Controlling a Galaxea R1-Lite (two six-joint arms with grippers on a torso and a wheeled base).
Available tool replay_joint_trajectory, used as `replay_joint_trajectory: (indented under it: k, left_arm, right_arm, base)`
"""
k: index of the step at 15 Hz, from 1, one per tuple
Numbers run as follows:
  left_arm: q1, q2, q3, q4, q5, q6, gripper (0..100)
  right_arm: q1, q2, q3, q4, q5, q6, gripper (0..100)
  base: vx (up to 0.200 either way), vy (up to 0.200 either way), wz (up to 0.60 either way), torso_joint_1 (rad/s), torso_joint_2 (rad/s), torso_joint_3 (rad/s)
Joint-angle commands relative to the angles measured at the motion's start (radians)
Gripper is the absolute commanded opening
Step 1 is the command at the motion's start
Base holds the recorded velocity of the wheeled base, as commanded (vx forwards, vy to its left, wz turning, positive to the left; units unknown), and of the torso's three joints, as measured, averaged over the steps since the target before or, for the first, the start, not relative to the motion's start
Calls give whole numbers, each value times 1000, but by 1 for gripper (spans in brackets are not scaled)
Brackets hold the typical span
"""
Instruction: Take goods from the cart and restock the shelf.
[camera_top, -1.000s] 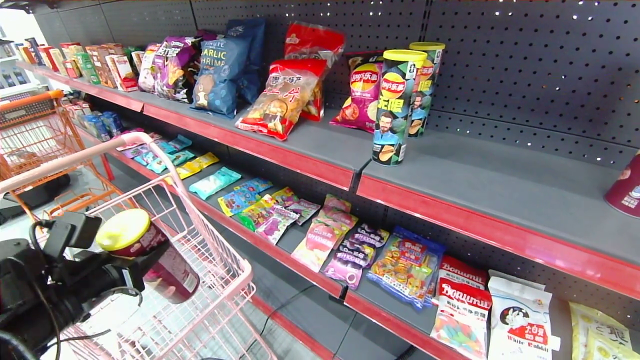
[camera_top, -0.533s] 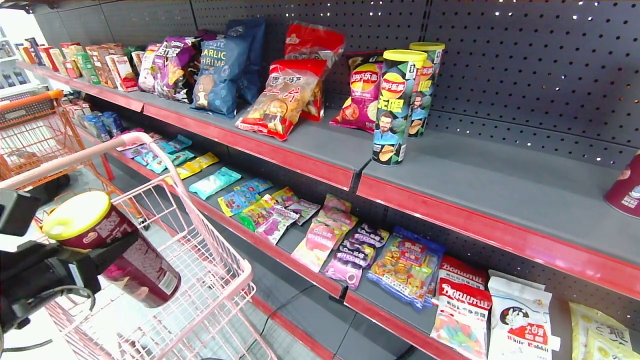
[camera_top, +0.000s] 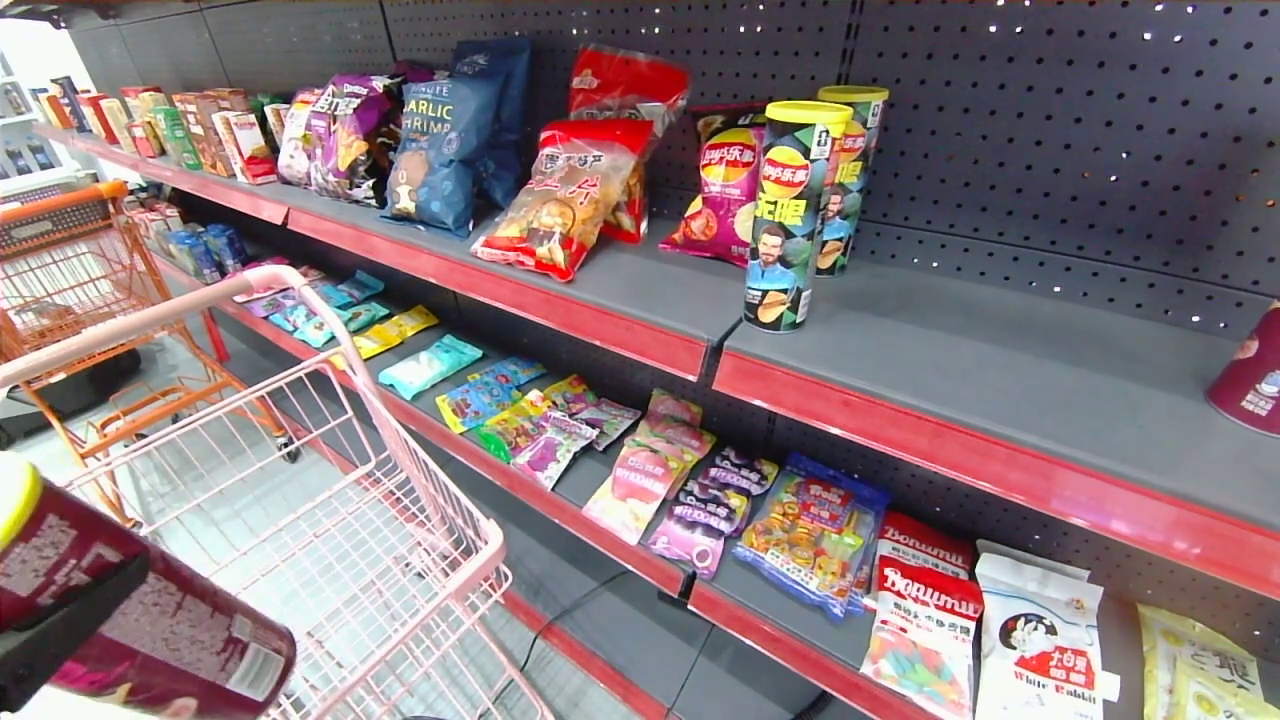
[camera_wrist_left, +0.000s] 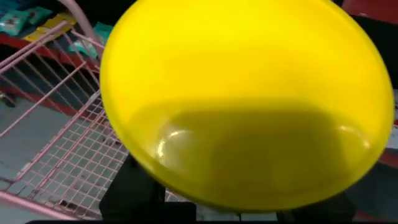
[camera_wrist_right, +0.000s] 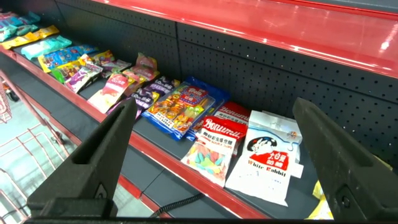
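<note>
Head view | left hand (camera_top: 62, 625) grips maroon can (camera_top: 175, 640) | near pink cart (camera_top: 150, 323)

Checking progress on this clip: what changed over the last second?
The left gripper, keeping its hold on the maroon can, swung away from above the pink cart toward the lower left of the head view, closer to the camera. Nothing was let go. The cart and the goods on the shelf stayed put.
</note>
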Motion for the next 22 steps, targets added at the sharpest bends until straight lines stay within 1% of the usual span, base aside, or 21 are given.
replay_joint_trajectory:
  k: [1,3,4,6,9,10,12,15,22]
  left_arm:
    - [1,-131,11,10,86,-11,0]
    - [1,-154,7,21,130,-11,0]
    - [1,-154,4,22,170,-11,0]
    - [1,-172,11,22,198,-10,0]
    - [-3,-232,24,47,193,9,0]
    - [-2,-246,25,59,202,10,0]
    - [-2,-258,25,70,202,15,0]
    - [-2,-260,25,70,195,13,0]
    - [-2,-275,34,73,199,13,0]
  right_arm:
    - [-1,1,0,0,0,0,100]
    - [1,1,0,0,0,0,100]
    - [1,1,2,0,0,0,100]
    - [1,1,0,0,0,0,100]
    - [1,1,0,0,0,0,100]
    - [-1,1,0,0,0,0,100]
    - [1,1,0,0,0,0,100]
    - [1,1,2,0,0,0,100]
    - [1,1,0,0,0,1,100]
  base:
    - [0,0,0,0,0,0]
    - [0,0,0,0,0,0]
    - [0,0,0,0,0,0]
    - [0,0,0,0,0,0]
    - [0,0,0,137,-354,-220]
    - [0,0,0,198,-525,-320]
    - [0,0,0,232,-566,-339]
    - [0,0,0,225,-546,-325]
    - [0,0,0,173,-392,-222]
